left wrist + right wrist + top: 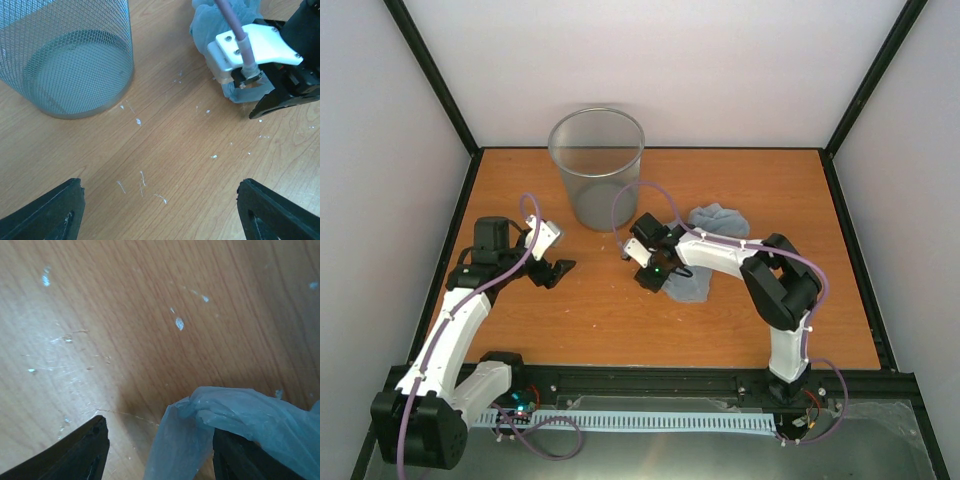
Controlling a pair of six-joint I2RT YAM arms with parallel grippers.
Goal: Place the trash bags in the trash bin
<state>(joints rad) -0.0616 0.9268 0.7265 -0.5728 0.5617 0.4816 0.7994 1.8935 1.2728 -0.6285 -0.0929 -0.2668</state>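
**Bags on table, bin upright, both grippers open**

The trash bin (597, 165) is seen upright at the far side of the table (770, 330), left of ctr. The pale blue trash bags (718, 218) are crumpled on the wood near the bin's right side, apart from it. One part is shown beyond the right forearm and another part nearer, by the wrist.

The right gripper (159, 426) is held low at the near part of the bags w/ its fingers spread. In the wrist view a fold of film is draped over one finger (230, 460). The other finger (85, 455) is kept apart from the film, w/ bare wood btwn them. The jaws are not closed on the film.

The left gripper (554, 270) is held over bare wood, left of the right gripper and in front of the bin. Its fingers are spread wide, and only tabletop is seen btwn them.
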